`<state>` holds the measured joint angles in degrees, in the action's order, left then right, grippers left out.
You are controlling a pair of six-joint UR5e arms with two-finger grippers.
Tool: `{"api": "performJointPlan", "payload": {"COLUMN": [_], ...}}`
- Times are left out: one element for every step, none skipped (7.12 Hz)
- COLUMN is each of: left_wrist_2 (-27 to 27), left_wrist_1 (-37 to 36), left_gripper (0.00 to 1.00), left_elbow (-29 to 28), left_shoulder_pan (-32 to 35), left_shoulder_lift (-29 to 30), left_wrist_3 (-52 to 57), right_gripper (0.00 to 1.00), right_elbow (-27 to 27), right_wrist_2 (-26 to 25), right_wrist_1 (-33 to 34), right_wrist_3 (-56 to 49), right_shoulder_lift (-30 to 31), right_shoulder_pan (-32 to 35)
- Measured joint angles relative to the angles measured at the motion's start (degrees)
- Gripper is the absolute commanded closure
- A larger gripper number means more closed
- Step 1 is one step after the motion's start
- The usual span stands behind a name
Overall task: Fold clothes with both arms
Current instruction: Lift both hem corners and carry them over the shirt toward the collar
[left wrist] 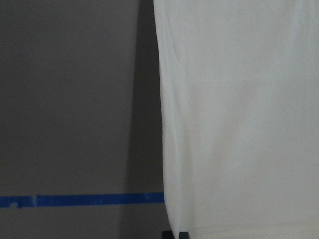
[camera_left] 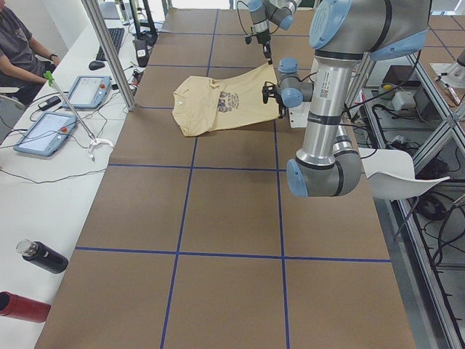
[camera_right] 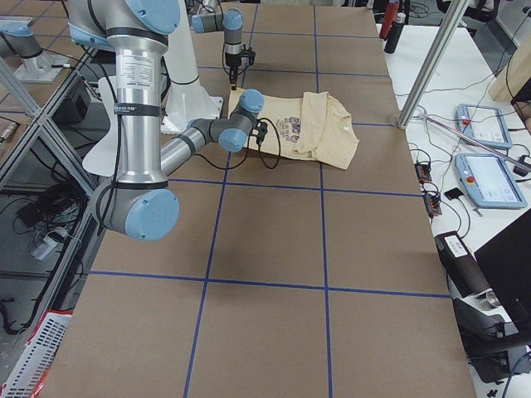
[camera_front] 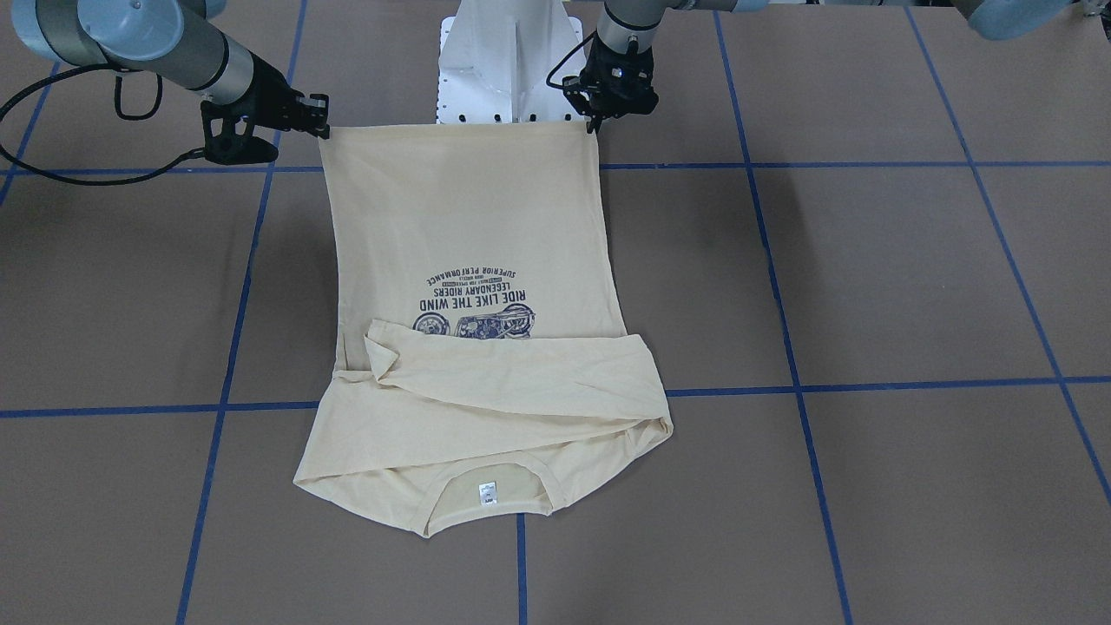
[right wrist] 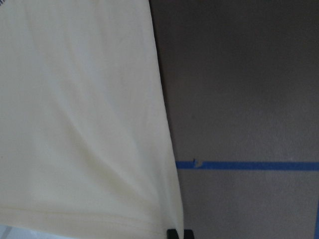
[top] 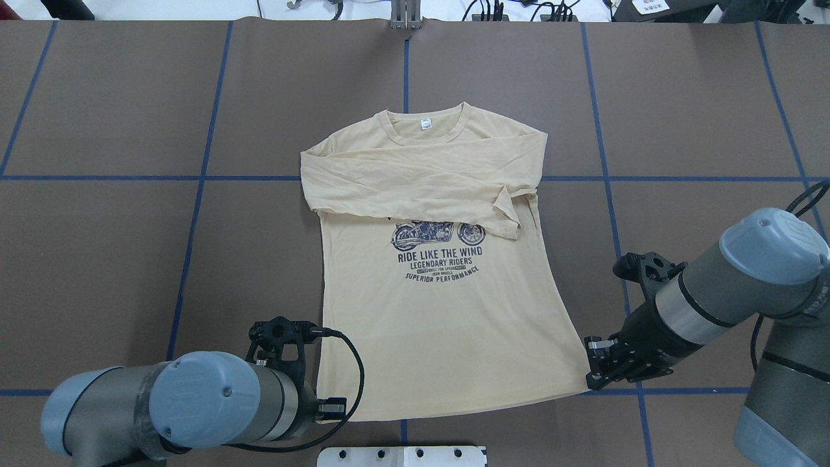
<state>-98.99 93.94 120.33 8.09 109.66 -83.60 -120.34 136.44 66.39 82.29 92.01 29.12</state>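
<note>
**At the hem corners: sleeves folded, body fold pending**

At each near hem corner the jaws are closed on fabric. The left gripper [camera_front: 595,124] pinches one corner of the T-shirt [camera_front: 469,226] and the right gripper [camera_front: 323,128] pinches the other, holding the hem lifted off the table [camera_front: 868,260]. Farther out, both sleeves [camera_front: 521,373] lie crossed over the chest, partly covering the print. The neck [camera_front: 490,495] sits at the far end. Judged status: sleeve folds complete. Remaining: carry the hem toward the neck to halve the body.

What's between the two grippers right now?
Only the bottom hem of the T-shirt, pulled taut from the left gripper to the right gripper, each pinching one corner. The front-facing view shows it best.
</note>
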Motion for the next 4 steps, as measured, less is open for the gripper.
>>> {"api": "performJointPlan", "payload": {"left_wrist_2": [-0.6,-2.0,-3.8,-5.4], "left_wrist_1": [-0.4,-1.3,-2.2,-2.4], "left_gripper": [1.0,1.0,1.0,1.0], "left_elbow": [1.8,3.8,5.2,5.7], "left_shoulder_pan": [-0.4,0.5,3.1,6.8], "left_shoulder_lift": [-0.5,-0.5,-0.3,0.1], "left_wrist_3": [1.1,2.4,4.2,6.4], "right_gripper": [1.0,1.0,1.0,1.0], "right_elbow": [-0.7,-0.6,0.0,1.4], "right_wrist_2": [0.7,1.0,1.2,1.3], "right_wrist_1": [-0.1,-0.2,-0.3,-0.8], "right_wrist_3": [1.4,1.8,1.6,1.2], "right_shoulder_lift": [0.3,-0.1,-1.5,-3.8], "right_shoulder_pan": [-1.1,-1.1,0.8,4.5]}}
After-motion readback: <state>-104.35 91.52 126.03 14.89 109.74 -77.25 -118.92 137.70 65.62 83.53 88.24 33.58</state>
